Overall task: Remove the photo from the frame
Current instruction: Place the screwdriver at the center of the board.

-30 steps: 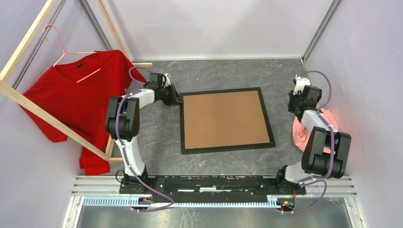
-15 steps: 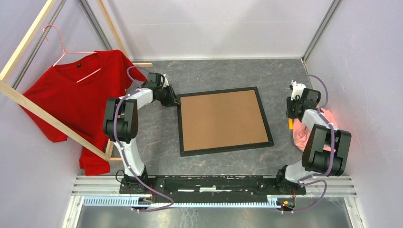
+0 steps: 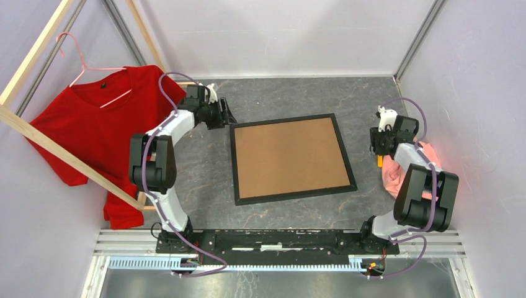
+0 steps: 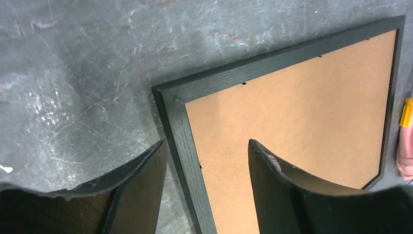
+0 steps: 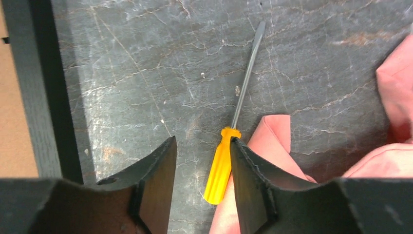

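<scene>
Frame (image 3: 291, 194) is lying face-down on the bench (image 3: 205, 180), brown backing board (image 3: 288, 155) showing, photo presumably hiding underneath. Right pincer (image 5: 202, 141) is widening over the yellow screwdriver (image 5: 219, 165), gripping nothing. Farther back, left pincer (image 4: 207, 142) is hanging wide, just letting go of the far-left corner, so the backing's still waiting.

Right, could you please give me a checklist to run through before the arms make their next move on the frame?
1. Frame lying flat with the backing board up: ok.
2. Left pincer open, one finger on each side of the frame's left rail: ok.
3. Right pincer open over the screwdriver, yellow handle between its fingers: ok.
4. Pink cloth clear of the screwdriver handle: not ok, it lies against it.
5. Backing board fasteners released: cannot tell.
6. Photo in sight: not ok, none shows.
</scene>
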